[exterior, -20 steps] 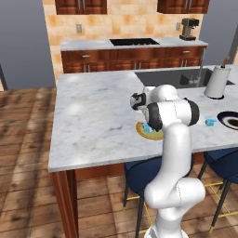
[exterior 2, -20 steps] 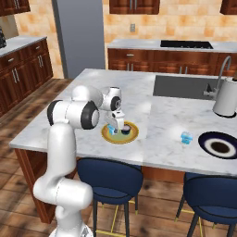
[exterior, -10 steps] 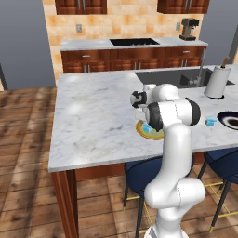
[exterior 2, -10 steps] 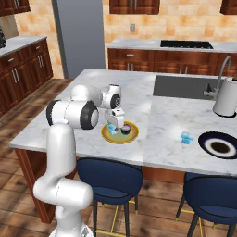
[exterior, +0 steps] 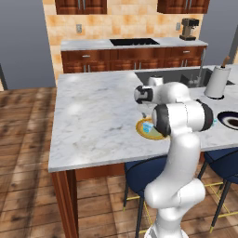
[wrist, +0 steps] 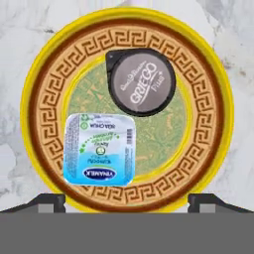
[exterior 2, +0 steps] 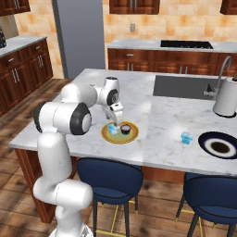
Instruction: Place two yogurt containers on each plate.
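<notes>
The tool (exterior 2: 116,123) is hanging over the golden-yellow plate (wrist: 218,89) near the surface's front edge, its tips standing apart and holding nothing. A pale-blue tub (wrist: 100,149) and the dark round cup (wrist: 141,82) are already lying on that plate. Another pale-blue tub (exterior 2: 186,137) is waiting toward the surface's right end (beside the black plate (exterior 2: 221,147)), which the hand view is not showing.

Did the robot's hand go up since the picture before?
Yes. The gripper has risen straight up from the golden-yellow plate, leaving the blue tub and dark cup on it.
</notes>
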